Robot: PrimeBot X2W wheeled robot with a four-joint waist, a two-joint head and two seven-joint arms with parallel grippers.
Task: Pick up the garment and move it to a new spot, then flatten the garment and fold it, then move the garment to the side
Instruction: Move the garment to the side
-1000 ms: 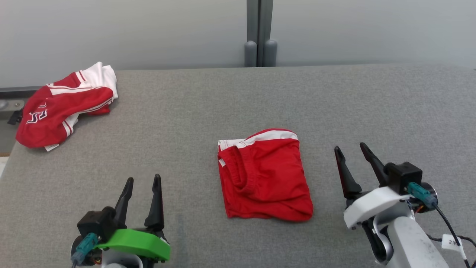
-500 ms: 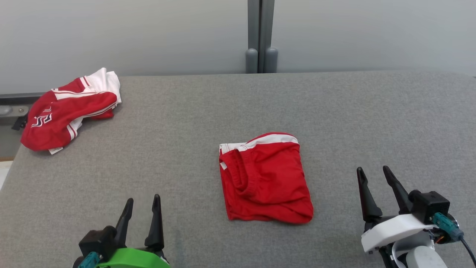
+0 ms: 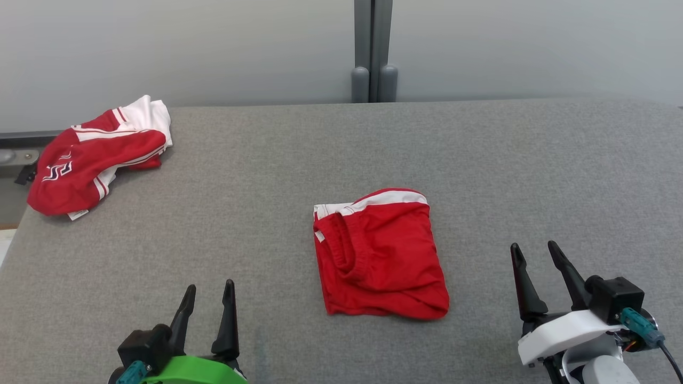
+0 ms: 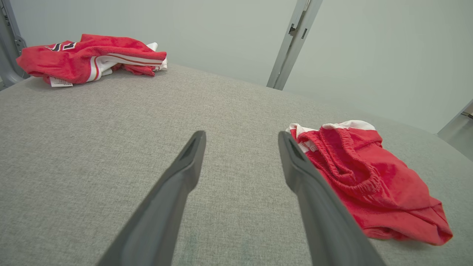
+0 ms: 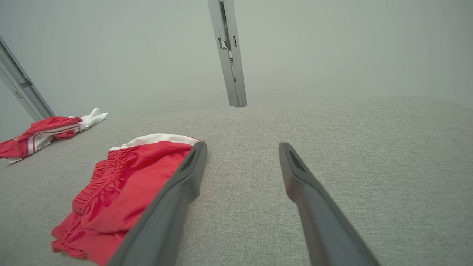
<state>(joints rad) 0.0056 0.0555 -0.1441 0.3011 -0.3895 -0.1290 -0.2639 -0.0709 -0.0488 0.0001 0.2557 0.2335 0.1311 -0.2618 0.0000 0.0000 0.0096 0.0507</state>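
Note:
A red garment [image 3: 380,255] with a white band and an elastic waistband lies folded into a compact rectangle in the middle of the grey padded table [image 3: 373,144]. It also shows at the right of the left wrist view [image 4: 369,177] and at the left of the right wrist view [image 5: 122,184]. My left gripper [image 3: 209,286] stands open near the front edge, left of the garment and apart from it, nothing between its fingers [image 4: 242,135]. My right gripper [image 3: 533,246] is open too, empty, to the garment's right [image 5: 242,145].
A second red and white garment [image 3: 93,154] with dark lettering lies crumpled at the table's far left corner [image 4: 88,59]. A grey post [image 3: 373,50] stands against the pale wall behind the table's far edge.
The right gripper has drawn back toward the front edge and away from the garment. The left gripper has sunk slightly lower in the picture. The camera shifted a little; both garments lie still.

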